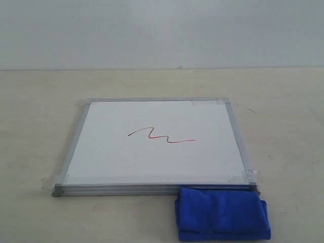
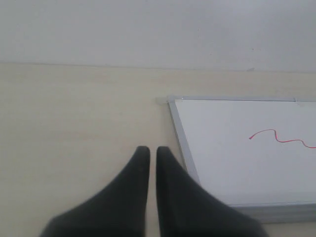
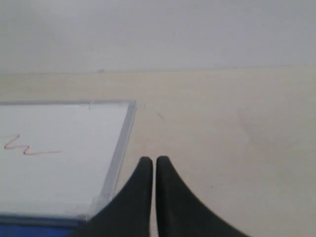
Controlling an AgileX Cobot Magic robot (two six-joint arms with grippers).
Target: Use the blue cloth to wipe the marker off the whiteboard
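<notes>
You have it all left to do: the marker [image 1: 161, 135] sits unwiped mid-whiteboard [image 1: 152, 167], the blue cloth [image 1: 223, 212] lies untouched against the board's near edge, and your left gripper [image 2: 149, 150] and right gripper [image 3: 149, 160] are pinched almost closed, empty.

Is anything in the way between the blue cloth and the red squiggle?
Nothing visible does. The blue cloth lies against the near frame of the whiteboard; only that low frame and bare board separate it from the red marker squiggle.
</notes>
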